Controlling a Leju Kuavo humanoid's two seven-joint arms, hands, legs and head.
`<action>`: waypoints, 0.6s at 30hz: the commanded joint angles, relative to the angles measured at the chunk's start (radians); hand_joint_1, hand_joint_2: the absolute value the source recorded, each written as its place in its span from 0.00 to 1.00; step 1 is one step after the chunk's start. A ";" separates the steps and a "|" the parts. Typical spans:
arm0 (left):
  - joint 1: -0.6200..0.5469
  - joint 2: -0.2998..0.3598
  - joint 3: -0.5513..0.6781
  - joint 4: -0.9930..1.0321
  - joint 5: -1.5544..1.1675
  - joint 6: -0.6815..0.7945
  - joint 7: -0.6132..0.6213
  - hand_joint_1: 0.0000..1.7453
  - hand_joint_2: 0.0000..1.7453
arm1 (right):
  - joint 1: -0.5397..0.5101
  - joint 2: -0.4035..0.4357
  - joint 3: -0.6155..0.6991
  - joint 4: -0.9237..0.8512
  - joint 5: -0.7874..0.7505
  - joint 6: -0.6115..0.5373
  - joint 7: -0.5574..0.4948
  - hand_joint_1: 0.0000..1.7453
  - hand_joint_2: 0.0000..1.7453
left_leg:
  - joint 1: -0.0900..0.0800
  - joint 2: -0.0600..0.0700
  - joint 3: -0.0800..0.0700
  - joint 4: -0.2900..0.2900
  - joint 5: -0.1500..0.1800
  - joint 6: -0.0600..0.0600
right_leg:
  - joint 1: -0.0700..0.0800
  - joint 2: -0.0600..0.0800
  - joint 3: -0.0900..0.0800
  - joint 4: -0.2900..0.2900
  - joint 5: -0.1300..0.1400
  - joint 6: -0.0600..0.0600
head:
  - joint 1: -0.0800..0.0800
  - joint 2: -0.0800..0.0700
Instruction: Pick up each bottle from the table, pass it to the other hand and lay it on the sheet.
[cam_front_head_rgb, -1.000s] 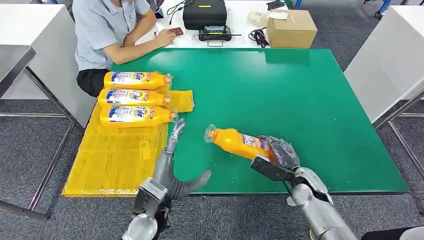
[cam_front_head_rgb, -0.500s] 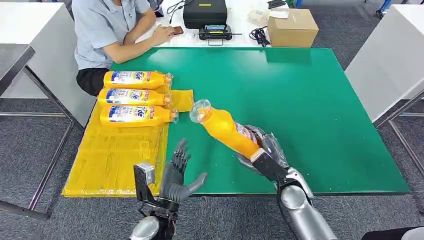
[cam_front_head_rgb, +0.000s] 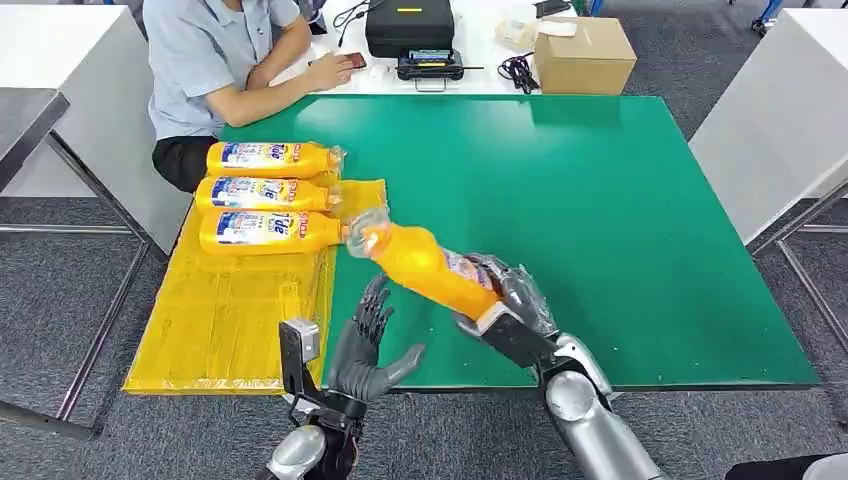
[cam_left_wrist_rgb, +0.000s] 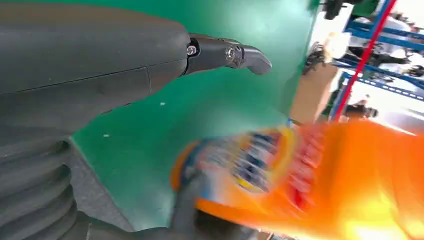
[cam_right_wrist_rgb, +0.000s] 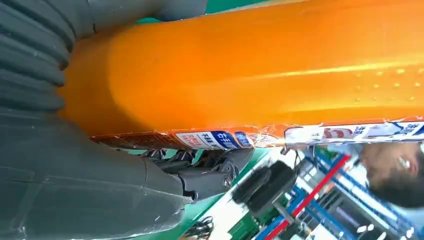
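The orange bottle (cam_front_head_rgb: 425, 268) is in my right hand (cam_front_head_rgb: 503, 300), lifted clear of the green table (cam_front_head_rgb: 600, 220). My fingers (cam_front_head_rgb: 520, 285) are clamped around its lower body, at the labelled end. The bottle is tilted, with its capped end pointing up and toward my left side. That end sits just beside the cap of the nearest of the three bottles (cam_front_head_rgb: 268, 190) already lying on the yellow sheet (cam_front_head_rgb: 230, 320); I cannot tell whether the two touch. In the right wrist view the bottle's orange body (cam_right_wrist_rgb: 260, 70) runs across my palm, with my dark fingers (cam_right_wrist_rgb: 210, 175) wrapped under its label.

My left hand (cam_front_head_rgb: 365, 350) is raised at the near edge of the table, below and to the left of the held bottle. Its fingers are spread apart and hold nothing; the palm faces the bottle. In the left wrist view the bottle (cam_left_wrist_rgb: 310, 180) appears blurred, near my thumb (cam_left_wrist_rgb: 230, 52) but apart from it.

The three bottles lie side by side on the far part of the sheet, caps pointing toward the table's centre. The sheet covers the table's left edge.

A seated person (cam_front_head_rgb: 215, 70) is at the far left corner of the table. Beyond the far edge stand a black case (cam_front_head_rgb: 408, 25) and a cardboard box (cam_front_head_rgb: 585, 55).
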 joint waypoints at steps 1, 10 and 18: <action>-0.064 0.015 -0.007 0.019 0.008 0.013 0.001 0.00 1.00 | -0.064 -0.019 0.132 0.094 0.065 -0.035 0.002 0.96 1.00 | 0.001 0.001 0.002 0.000 -0.001 -0.001 | 0.001 0.001 0.002 -0.001 0.000 -0.002 | 0.000 0.000; -0.062 0.011 0.009 -0.028 0.021 -0.005 -0.006 0.00 1.00 | -0.059 -0.018 0.189 0.078 0.105 -0.063 0.019 0.93 1.00 | 0.002 0.002 0.004 0.000 -0.002 -0.003 | 0.002 0.001 0.004 0.000 -0.001 -0.003 | 0.000 0.000; -0.074 0.000 0.024 0.000 0.078 -0.048 0.010 0.34 1.00 | -0.088 -0.010 0.202 0.097 0.090 -0.053 0.017 0.89 1.00 | 0.001 0.002 0.002 0.000 -0.001 -0.002 | 0.001 0.001 0.002 0.000 0.000 -0.002 | 0.000 0.000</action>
